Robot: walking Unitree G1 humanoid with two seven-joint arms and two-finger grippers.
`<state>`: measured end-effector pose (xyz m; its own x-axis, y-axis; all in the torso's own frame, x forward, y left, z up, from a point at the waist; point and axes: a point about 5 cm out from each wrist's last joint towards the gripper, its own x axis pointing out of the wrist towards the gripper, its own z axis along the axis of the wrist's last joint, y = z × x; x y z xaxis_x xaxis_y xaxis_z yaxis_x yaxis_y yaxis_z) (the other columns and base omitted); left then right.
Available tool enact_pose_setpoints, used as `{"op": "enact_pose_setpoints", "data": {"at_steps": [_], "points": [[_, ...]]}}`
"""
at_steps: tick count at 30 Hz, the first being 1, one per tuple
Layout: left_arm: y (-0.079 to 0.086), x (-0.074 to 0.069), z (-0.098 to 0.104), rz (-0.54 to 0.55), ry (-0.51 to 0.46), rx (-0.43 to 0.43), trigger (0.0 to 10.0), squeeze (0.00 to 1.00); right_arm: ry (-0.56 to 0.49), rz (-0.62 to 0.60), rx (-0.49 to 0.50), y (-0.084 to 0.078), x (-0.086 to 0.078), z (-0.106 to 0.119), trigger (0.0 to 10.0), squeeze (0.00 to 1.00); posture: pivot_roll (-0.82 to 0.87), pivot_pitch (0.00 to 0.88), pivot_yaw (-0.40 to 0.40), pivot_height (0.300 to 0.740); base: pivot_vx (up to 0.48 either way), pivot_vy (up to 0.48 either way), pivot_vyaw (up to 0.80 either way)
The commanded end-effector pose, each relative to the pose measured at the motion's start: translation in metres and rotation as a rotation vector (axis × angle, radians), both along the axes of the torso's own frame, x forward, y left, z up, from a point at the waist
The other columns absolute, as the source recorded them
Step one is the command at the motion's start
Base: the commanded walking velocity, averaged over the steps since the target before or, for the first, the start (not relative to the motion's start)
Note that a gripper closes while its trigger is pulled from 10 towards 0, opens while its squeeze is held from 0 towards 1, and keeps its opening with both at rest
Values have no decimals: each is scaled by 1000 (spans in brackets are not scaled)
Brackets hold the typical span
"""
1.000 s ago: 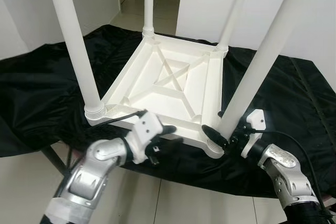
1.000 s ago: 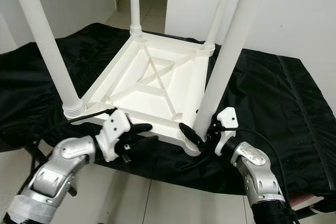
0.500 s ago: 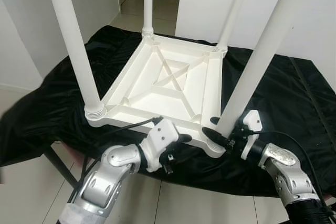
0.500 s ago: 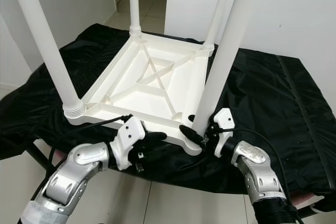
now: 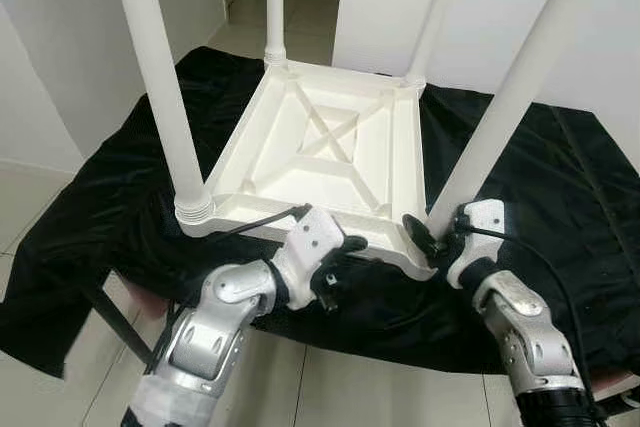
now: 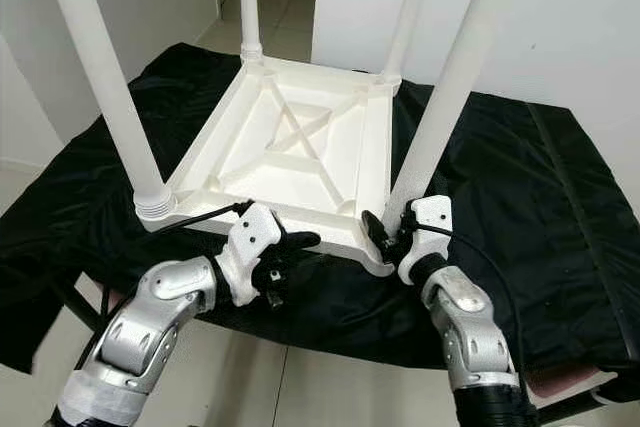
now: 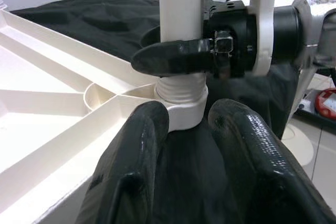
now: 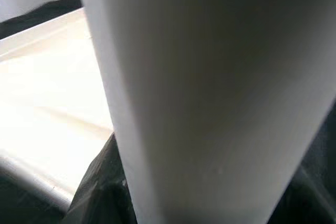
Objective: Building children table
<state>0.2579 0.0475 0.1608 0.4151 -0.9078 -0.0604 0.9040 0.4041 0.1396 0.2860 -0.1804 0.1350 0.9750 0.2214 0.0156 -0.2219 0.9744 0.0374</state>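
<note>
Children's table: the white plastic table top [image 5: 330, 152] lies upside down on the black cloth, ribbed underside facing up, with four white legs standing up from its corners.
Near right leg: this leg [image 5: 500, 112] rises from the table top's corner nearest the robot's right arm; its threaded base sits in the round corner socket [image 7: 181, 109].
Near left leg: this leg [image 5: 160, 82] stands in the corner nearest the robot's left side, its ribbed collar seated on the table top.
Far legs: two more legs [image 5: 274, 2] stand at the back corners of the table top, one on each side.
Right tool: the right tool [image 5: 432, 237] is clenched around the near right leg just above the socket; in the left wrist view one black finger [image 7: 168, 59] lies across the front of the leg.
Left tool: the left tool [image 5: 345, 247] sits at the table top's near edge, between the two near legs, its two black fingers [image 7: 136, 150] apart and grasping nothing; their tips point at the corner socket, close beside it.
Black cloth: the cloth [image 5: 100, 197] spreads out on all sides of the table top and hangs over the edges of the desk beneath it.
Floor: pale tiled floor [image 5: 330, 392] shows below the near edge of the cloth.
Walls: white walls [image 5: 60, 37] stand behind the table top, with an open doorway beyond its far left corner.
</note>
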Motion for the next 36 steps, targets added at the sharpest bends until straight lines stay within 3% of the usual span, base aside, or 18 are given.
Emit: {"op": "enact_pose_setpoints", "data": {"at_steps": [1, 3, 4, 7, 9, 10, 13, 15, 16, 17, 23, 28, 29, 36], "points": [[5, 12, -1, 247, -10, -9, 10000, 0, 15, -64, 34, -3, -1, 0, 10000, 0, -45, 28, -57, 740, 0, 0, 0], [2, 15, 2, 253, -16, -21, 10000, 0, 22, -312, 89, 7, -1, -4, 10000, 0, -48, 31, -48, 740, 0, 0, 0], [2, 15, 2, 253, -16, -21, 10000, 0, 22, -312, 89, 7, -1, -4, 10000, 0, -48, 31, -48, 740, 0, 0, 0], [1, 19, 5, 261, -17, -33, 10000, 0, 51, -489, 130, 16, -1, -7, 10000, 0, -46, 32, -44, 740, 0, 0, 0], [1, 19, 5, 265, -17, -35, 10000, 0, 49, -508, 142, 19, -1, -6, 10000, 0, -46, 32, -44, 740, 0, 0, 0], [1, 20, 6, 268, -14, -40, 10000, 0, 42, -455, 163, 27, 1, -3, 10000, 0, -48, 32, -37, 740, 0, 0, 0], [1, 20, 6, 264, -15, -38, 10000, 0, 28, -429, 156, 31, 2, 2, 10000, 0, -47, 31, -37, 740, 0, 0, 0], [1, 20, 6, 256, -21, -36, 10000, 0, 0, -401, 83, 27, 1, 7, 10000, 0, -44, 32, -40, 740, 0, 0, 0], [1, 20, 6, 256, -24, -35, 10000, 0, -11, -395, 67, 24, 1, 9, 10000, 82, -43, 32, -41, 740, 0, 0, 0], [2, 21, 7, 260, -27, -36, 10000, 0, -19, -380, 71, 22, 1, 10, 10000, 1000, -43, 32, -41, 740, 0, 0, 0], [2, 22, 8, 271, -28, -44, 10000, 0, -57, -319, 75, 15, 2, 16, 10000, 1000, -38, 32, -47, 740, 0, 0, 0], [1, 21, 8, 270, -24, -41, 10000, 0, -61, -211, 73, 0, 6, 20, 10000, 1000, -34, 31, -48, 740, 0, 0, 0], [0, 21, 8, 268, -25, -39, 10000, 0, -63, -163, 58, -2, 7, 21, 10000, 0, -30, 30, -50, 740, 0, 0, 0], [2, 21, 8, 272, -27, -33, 10000, 0, -55, 123, -67, -12, 6, 17, 10000, 0, -24, 29, -51, 740, 0, 0, 0]]}}
